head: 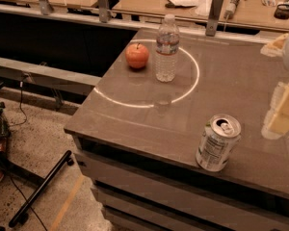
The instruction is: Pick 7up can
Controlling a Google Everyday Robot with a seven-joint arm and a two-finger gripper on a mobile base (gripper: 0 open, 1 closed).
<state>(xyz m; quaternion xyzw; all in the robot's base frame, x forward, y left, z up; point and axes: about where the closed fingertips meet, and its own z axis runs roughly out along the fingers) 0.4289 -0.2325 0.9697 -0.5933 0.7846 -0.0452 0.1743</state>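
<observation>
An apple (137,56) and a water bottle (167,49) stand far back on the table (231,81). The 7up can (217,142) stands upright near the front edge, untouched. Right of it hovers the gripper (281,110), fully open. Judged step: approach; next, line up on the can's sides.

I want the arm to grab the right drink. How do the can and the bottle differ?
The can is short, opaque metal with a silver top. The bottle is taller, clear plastic with a white cap. The can stands near the table's front edge, outside the white ring. The bottle stands inside it, beside the apple. Both stand upright. The hand hangs at the right edge, nearer the can, touching neither.
</observation>
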